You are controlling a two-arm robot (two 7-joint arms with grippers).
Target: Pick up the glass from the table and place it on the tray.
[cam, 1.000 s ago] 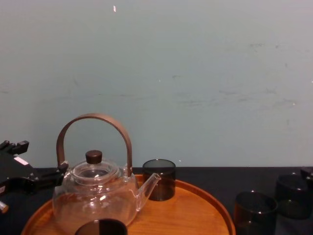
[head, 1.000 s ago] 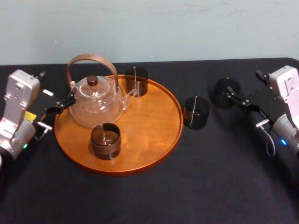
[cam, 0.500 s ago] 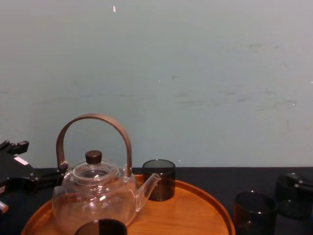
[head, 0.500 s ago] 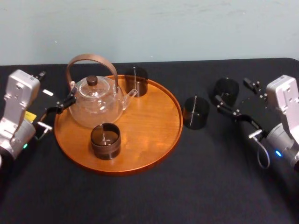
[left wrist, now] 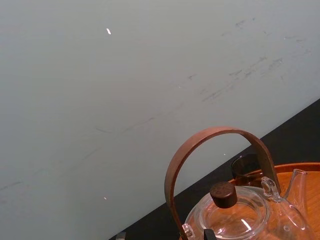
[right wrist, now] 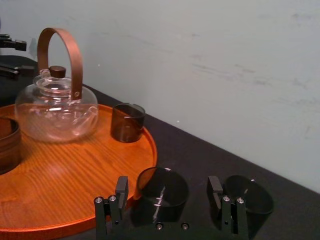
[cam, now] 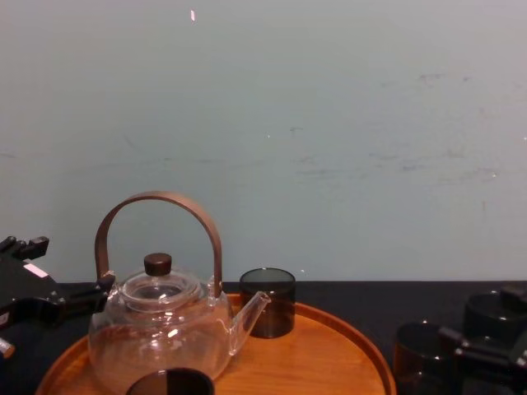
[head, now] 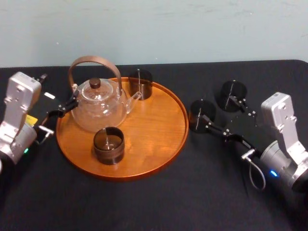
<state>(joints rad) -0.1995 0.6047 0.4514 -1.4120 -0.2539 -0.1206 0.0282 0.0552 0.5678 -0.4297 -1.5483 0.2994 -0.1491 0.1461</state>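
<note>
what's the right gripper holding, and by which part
Nothing. The right gripper is open at the glass on the table, not gripping; left gripper sits beside the tray.

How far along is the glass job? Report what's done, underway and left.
Done: two glasses sit on the tray. Underway: the right gripper, open, lines up on the nearest table glass, not gripping it. Left: grasp, lift, place; a second table glass waits behind. The left gripper idles by the teapot.

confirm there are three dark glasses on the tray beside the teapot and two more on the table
No: the head view shows two on the tray, the rear glass and the front glass, beside the teapot. The near glass and the far glass stand on the table.
</note>
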